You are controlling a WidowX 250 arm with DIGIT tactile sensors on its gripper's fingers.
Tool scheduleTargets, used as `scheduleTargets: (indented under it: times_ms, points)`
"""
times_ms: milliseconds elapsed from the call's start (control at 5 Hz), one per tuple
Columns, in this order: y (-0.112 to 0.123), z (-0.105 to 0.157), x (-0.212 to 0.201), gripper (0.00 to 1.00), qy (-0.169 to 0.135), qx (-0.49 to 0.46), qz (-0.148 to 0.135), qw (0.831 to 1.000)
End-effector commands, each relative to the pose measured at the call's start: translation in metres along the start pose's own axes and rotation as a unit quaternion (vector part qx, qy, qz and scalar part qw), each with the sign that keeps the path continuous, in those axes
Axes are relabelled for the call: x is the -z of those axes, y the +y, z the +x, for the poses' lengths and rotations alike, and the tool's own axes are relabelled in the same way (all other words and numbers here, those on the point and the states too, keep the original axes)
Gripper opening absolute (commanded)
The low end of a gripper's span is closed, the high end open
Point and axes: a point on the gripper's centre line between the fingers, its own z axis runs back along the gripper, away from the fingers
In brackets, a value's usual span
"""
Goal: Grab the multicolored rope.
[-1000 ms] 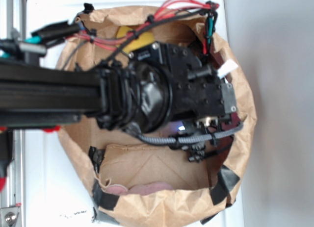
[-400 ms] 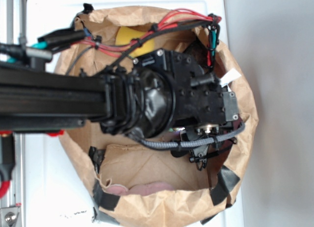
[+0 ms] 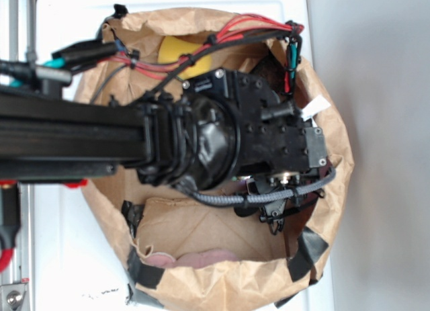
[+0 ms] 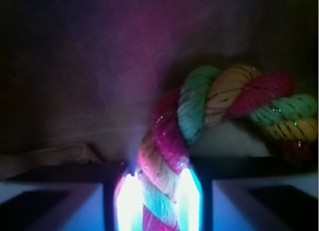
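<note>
Rope in the grip: the multicolored rope [image 4: 199, 121] runs lengthwise between the gripper [image 4: 159, 201] pads, which pinch one leg; its bend curls rightward inside the paper bag [image 3: 336, 183].

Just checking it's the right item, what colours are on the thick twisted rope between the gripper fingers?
Spiral stripes of red-pink, light green and yellow-orange on the thick twisted rope; the wrist view shows it best.

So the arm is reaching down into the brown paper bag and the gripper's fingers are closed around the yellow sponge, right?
Not the sponge. The wrist view shows the multicolored rope between the gripper fingers. The yellow sponge lies untouched at the paper bag far edge.
</note>
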Motion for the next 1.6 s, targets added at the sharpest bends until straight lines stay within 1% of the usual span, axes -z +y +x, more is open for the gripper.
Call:
scheduleTargets:
  times_ms: [0,200,400,600,800,1000,1200,1400]
  points:
    - [0.006,-0.007,-0.068,0.00,-0.055,-0.022,0.005,0.998]
    - [0.009,-0.006,-0.114,0.00,-0.082,-0.034,-0.020,0.996]
    - [0.020,-0.003,-0.144,0.00,-0.077,-0.047,-0.021,0.996]
    - [0.025,-0.001,-0.164,0.00,-0.046,-0.056,-0.017,0.997]
    - [0.020,-0.004,-0.174,0.00,-0.017,-0.040,-0.006,0.999]
    - [0.010,-0.012,-0.187,0.00,-0.017,-0.024,0.021,0.999]
    - [-0.002,-0.018,-0.191,0.00,-0.030,-0.003,0.029,0.999]
    - [-0.013,-0.020,-0.185,0.00,-0.038,0.015,0.043,0.998]
